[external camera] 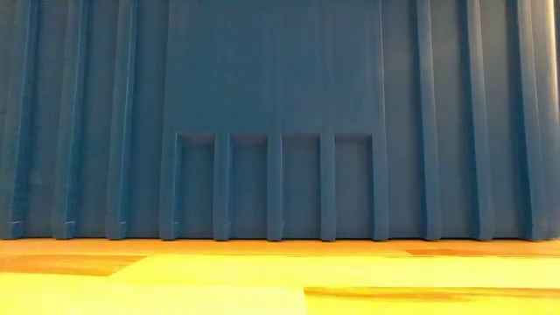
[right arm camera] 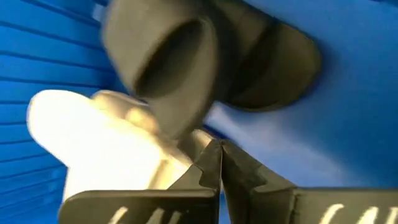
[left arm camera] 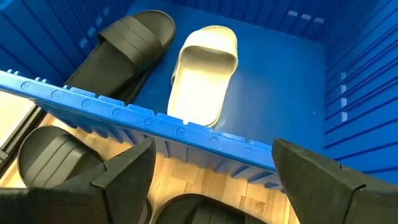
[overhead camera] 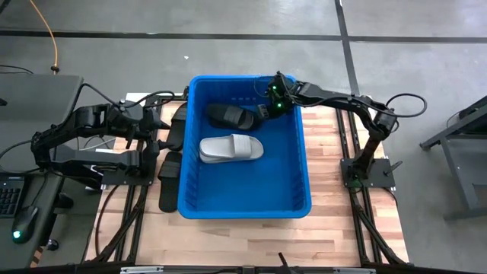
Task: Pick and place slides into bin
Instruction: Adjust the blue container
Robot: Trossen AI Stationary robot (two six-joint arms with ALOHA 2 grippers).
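Observation:
The blue bin (overhead camera: pixel 245 199) stands mid-table; the low view shows only its near wall (external camera: pixel 280 114). Inside it lie a black slide (overhead camera: pixel 230 116) and a light grey slide (overhead camera: pixel 231 148), sole down; both also show in the left wrist view, black (left arm camera: pixel 127 46) and grey (left arm camera: pixel 205 71). My right gripper (overhead camera: pixel 268 108) is shut over the bin's far right corner; a blurred black slide (right arm camera: pixel 165 62) shows just beyond its fingertips (right arm camera: pixel 219 155). My left gripper (overhead camera: pixel 157 141) is open above black slides (left arm camera: pixel 53 162) on the table by the bin's left wall.
Up to three black slides (overhead camera: pixel 170 164) lie on the wooden table between the bin's left wall (left arm camera: pixel 155 121) and the left arm's base. Bare wood (overhead camera: pixel 327 152) lies to the right of the bin. Grey floor surrounds the table.

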